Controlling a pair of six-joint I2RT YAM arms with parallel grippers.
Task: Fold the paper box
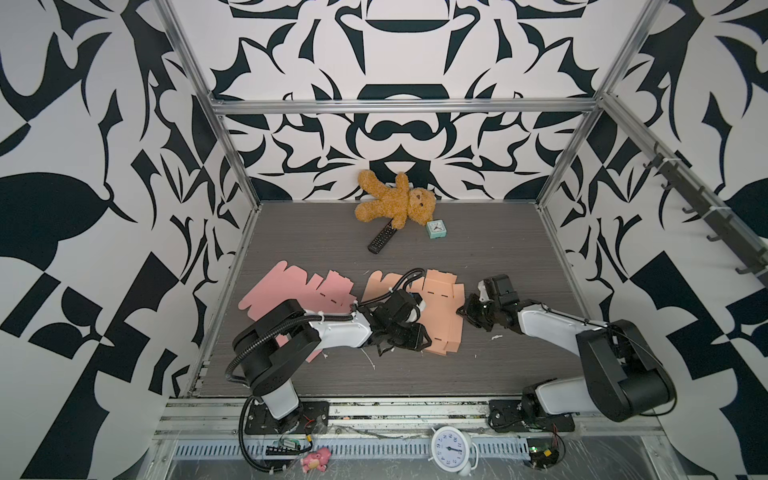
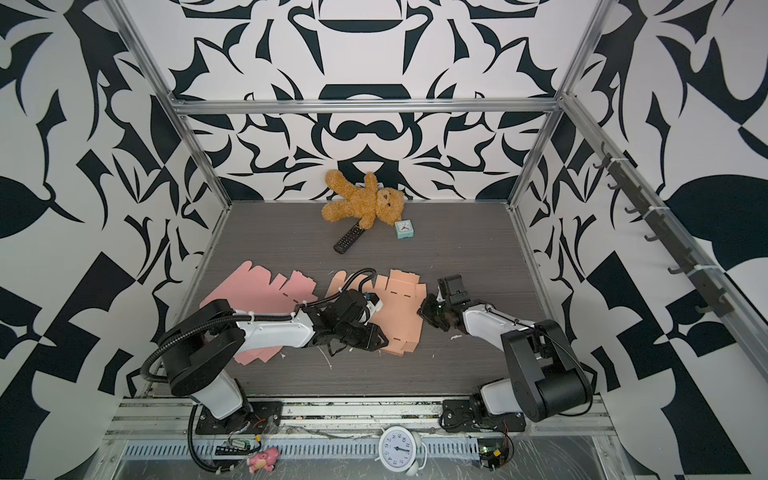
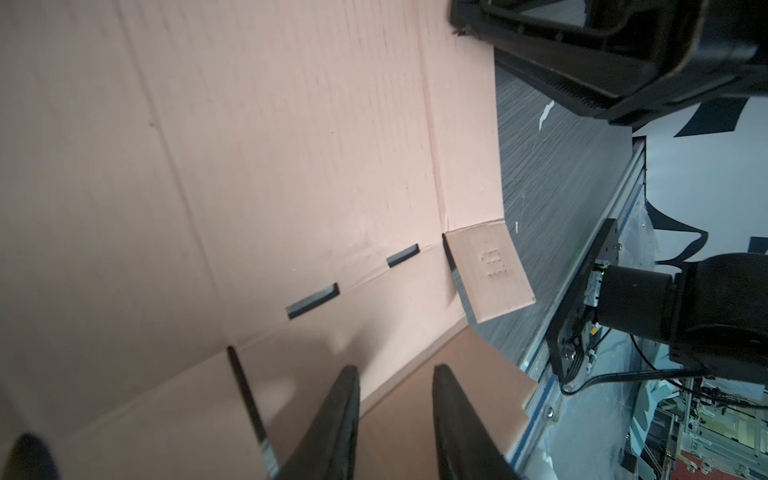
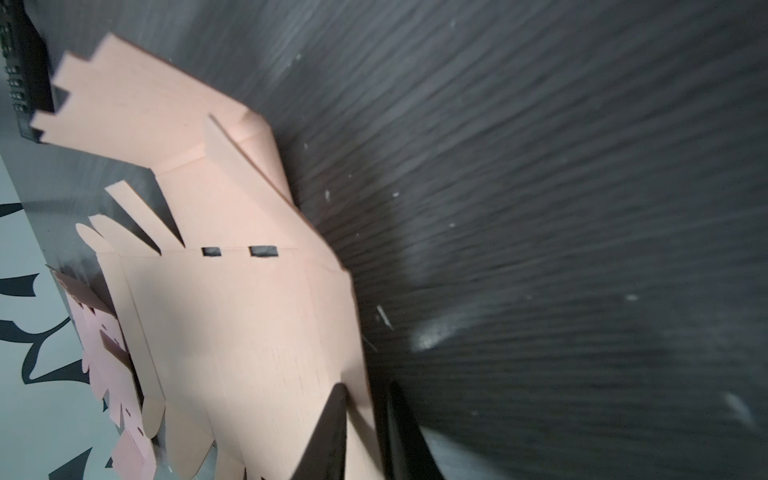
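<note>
The flat peach cardboard box blank (image 1: pixel 440 291) lies on the grey wood-grain table (image 1: pixel 498 249), left gripper (image 3: pixel 395 370) jaws apart over its near flap, right gripper (image 4: pixel 365 386) jaws astride its right edge, grip unconfirmable: seat that edge deep before folding along the crease.

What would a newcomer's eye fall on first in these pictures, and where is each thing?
The bold black-and-white patterned walls enclose the whole table. Mid-table lies a flat peach box blank, with the left arm and right arm reaching onto it from either side and a pink blank to its left. A brown teddy bear sprawls at the far edge.
</note>
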